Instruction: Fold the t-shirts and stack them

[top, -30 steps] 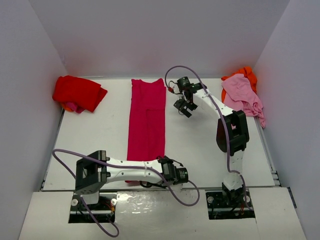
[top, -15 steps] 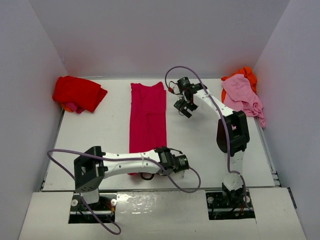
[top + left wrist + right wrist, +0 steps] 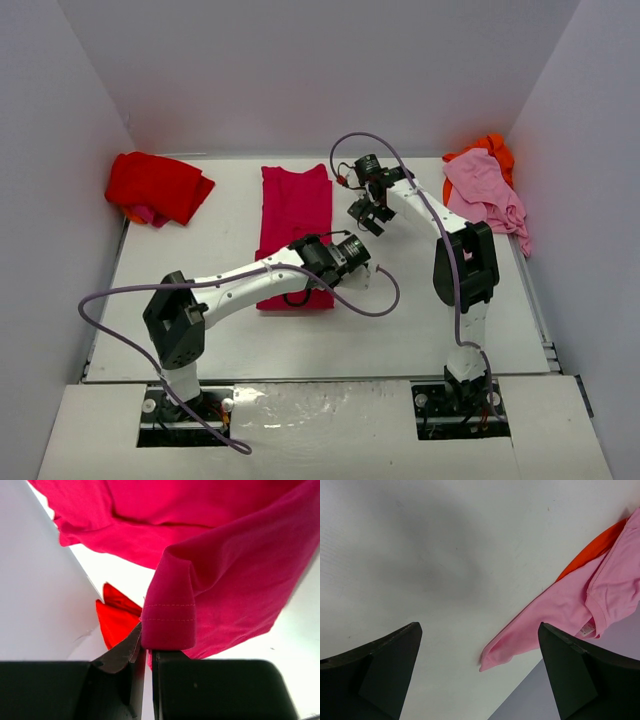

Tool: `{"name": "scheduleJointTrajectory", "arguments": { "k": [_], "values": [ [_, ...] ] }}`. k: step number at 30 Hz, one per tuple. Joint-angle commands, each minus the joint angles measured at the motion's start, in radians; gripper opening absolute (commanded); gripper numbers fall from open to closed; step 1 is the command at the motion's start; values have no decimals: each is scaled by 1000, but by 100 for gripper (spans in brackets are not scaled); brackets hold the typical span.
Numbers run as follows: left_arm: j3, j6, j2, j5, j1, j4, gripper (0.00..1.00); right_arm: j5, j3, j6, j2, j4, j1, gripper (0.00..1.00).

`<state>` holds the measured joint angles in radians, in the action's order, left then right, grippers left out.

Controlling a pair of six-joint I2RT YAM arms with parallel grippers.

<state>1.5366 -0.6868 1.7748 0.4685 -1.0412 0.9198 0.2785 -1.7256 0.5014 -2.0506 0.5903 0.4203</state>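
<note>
The crimson-magenta t-shirt lies as a long strip down the middle of the table. Its near end is lifted and doubled back. My left gripper is shut on that near hem, which hangs folded over the left gripper. The bright red t-shirt sits bunched at the far left and shows past the hem as the same red t-shirt. A pale pink t-shirt lies over an orange t-shirt at the far right. My right gripper hovers open beside the crimson shirt, nothing between its fingers.
The white table is boxed in by grey walls on three sides. In the right wrist view the right gripper faces bare tabletop, with the pink t-shirt and a strip of the orange t-shirt at the right against the wall.
My left arm has swung from the table's near edge toward the middle, carrying the crimson shirt's near hem up and back over the shirt. The right arm has not moved.
</note>
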Motion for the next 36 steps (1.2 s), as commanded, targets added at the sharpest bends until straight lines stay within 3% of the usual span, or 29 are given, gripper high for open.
{"name": "scheduleJointTrajectory", "arguments": {
  "k": [1, 11, 13, 15, 16, 17, 23, 28, 31, 33, 35, 36],
  "values": [
    [82, -125, 38, -11, 53, -76, 0, -1, -16, 7, 60, 2, -4, 100],
    [162, -206, 189, -99, 160, -195, 0, -24, -14, -1, 28, -6, -31, 100],
    [173, -217, 219, -96, 191, -254, 6, -27, -11, 1, 23, -7, -35, 100],
    [194, -205, 252, -99, 218, -301, 26, -27, -9, 2, 20, -7, -38, 100],
    [204, -201, 262, -98, 239, -337, 75, -28, -8, 3, 20, -10, -39, 100],
    [211, -197, 270, -92, 255, -364, 97, -29, -8, 3, 21, -11, -43, 100],
    [258, -186, 302, -17, 309, -496, 97, -29, -8, -1, 29, -12, -51, 100],
    [224, -171, 204, -28, 309, -550, 97, -24, -1, -2, 50, -16, -53, 100],
    [213, -130, 155, -49, 302, -501, 82, -19, 1, -1, 56, -18, -56, 100],
    [194, -102, 120, -25, 279, -466, 53, -11, 1, -3, 55, -18, -58, 100],
    [132, -74, 58, -31, 260, -401, 51, -5, 5, -2, 57, -20, -61, 100],
    [81, -63, 26, -37, 236, -381, 58, -4, 7, -1, 58, -20, -63, 100]
  ]
}}
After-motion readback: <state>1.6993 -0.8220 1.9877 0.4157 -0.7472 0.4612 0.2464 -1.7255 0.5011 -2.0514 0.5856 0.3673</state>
